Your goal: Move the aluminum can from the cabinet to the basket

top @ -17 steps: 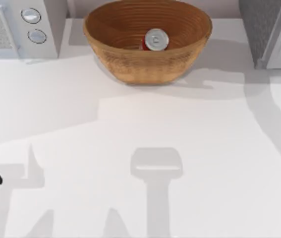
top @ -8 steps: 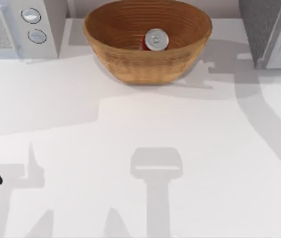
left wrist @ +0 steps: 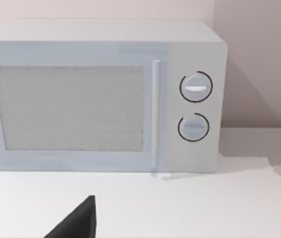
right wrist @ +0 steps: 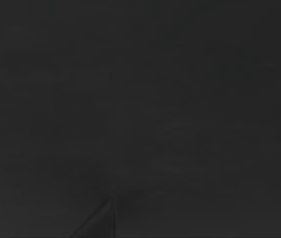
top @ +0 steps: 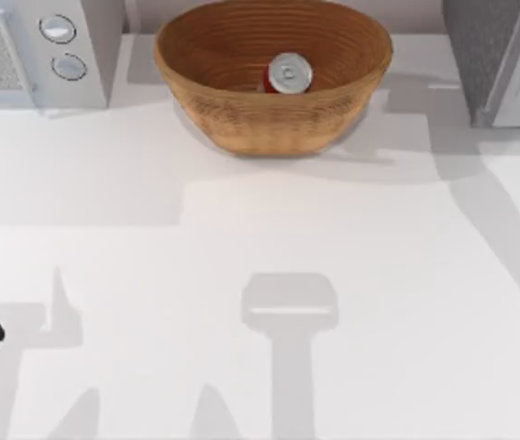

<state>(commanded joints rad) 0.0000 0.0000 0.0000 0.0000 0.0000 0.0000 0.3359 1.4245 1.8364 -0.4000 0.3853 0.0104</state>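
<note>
Inside the basket (top: pixel 241 119), at the tabletop's far edge, stood the aluminum can (top: pixel 287 74); possibly could tip on curved weave. Could not tell either gripper's state; right wrist view dark.

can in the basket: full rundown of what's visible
The small red aluminum can with a shiny silver round top stands roughly upright inside the large golden-brown woven wicker basket, right of the bowl's centre at the table's far edge. Only a sliver of its red side shows. It rests on the ribbed inner surface; no gripper touches it.
</note>
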